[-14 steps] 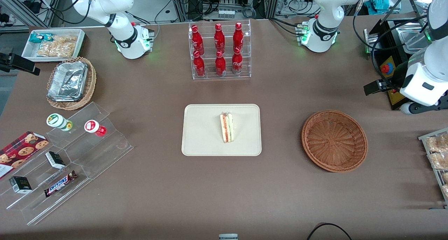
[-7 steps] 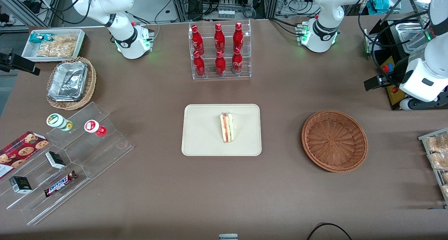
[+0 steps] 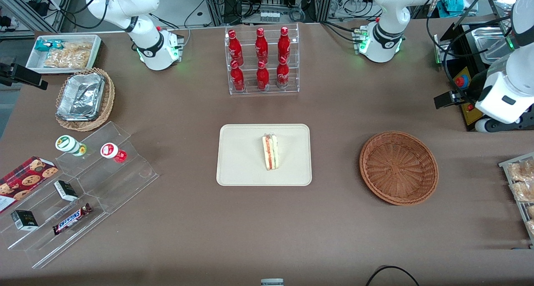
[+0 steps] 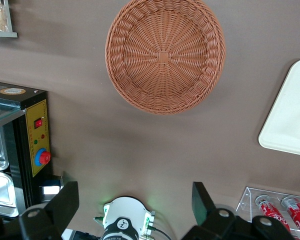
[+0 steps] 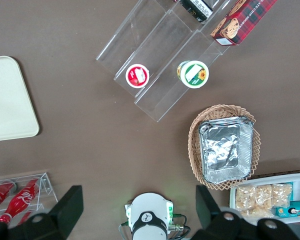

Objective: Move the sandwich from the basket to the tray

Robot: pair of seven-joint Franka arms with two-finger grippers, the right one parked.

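Note:
The sandwich (image 3: 270,152), a pale wedge with red and green filling, lies on the cream tray (image 3: 238,161) in the middle of the table. The reddish-brown wicker basket (image 3: 398,167) sits beside the tray toward the working arm's end and holds nothing. My gripper (image 3: 507,123) hangs high near that end of the table, farther from the front camera than the basket. In the left wrist view the gripper (image 4: 134,200) is open, its fingers (image 4: 65,200) wide apart with nothing between them, and both the basket (image 4: 165,55) and a corner of the tray (image 4: 290,120) show.
A clear rack of red bottles (image 3: 262,61) stands farther from the front camera than the tray. A black control box with a red button (image 3: 461,81) sits by my gripper. A snack tray (image 3: 519,181) lies at the working arm's end; acrylic steps with snacks (image 3: 83,186) lie toward the parked arm's end.
My gripper has stayed almost still. The sandwich, tray and basket have not moved.

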